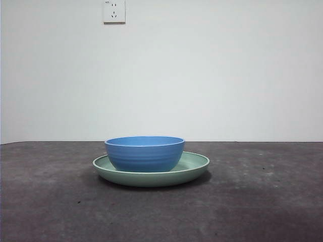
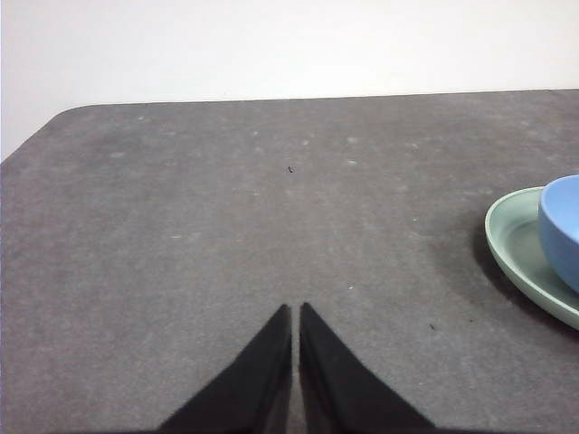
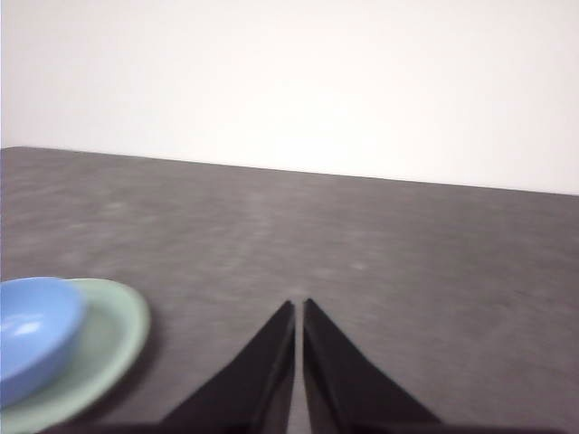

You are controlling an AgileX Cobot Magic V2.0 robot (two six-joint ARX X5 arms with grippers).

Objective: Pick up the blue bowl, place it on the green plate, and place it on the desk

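blue bowl (image 1: 145, 153) on green plate (image 1: 194, 166) (grippers apart)

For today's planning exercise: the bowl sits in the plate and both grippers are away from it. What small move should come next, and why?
Probably just keep both grippers clear of the bowl, or draw them back, still shut. The bowl already stands in the plate, and the plate on the desk, so nothing remains. The left gripper and right gripper are shut, holding nothing, off to opposite sides of the plate.

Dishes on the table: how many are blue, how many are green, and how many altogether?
Blue: 1, the bowl
Green: 1, the plate under it
Total: 2
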